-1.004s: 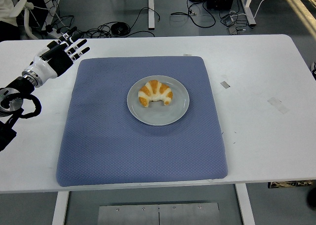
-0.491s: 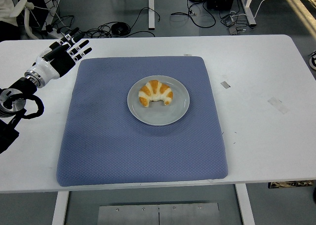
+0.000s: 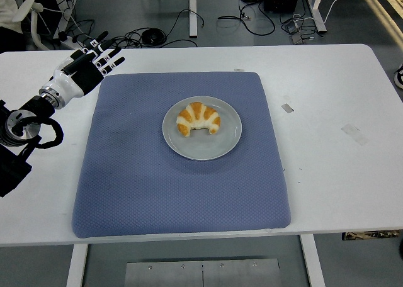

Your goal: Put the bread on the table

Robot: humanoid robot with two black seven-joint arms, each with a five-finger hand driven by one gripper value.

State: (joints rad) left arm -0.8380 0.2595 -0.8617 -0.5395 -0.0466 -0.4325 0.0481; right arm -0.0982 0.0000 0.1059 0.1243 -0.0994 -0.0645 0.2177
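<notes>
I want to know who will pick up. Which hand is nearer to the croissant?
Left. The left hand is open at the mat's far left corner, apart from the croissant on the plate. The right hand is not in view.

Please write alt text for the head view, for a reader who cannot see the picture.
A croissant lies on a grey plate in the middle of a blue mat on a white table. The robot's left hand, fingers spread and holding nothing, hovers near the mat's far left corner, well apart from the plate.
</notes>
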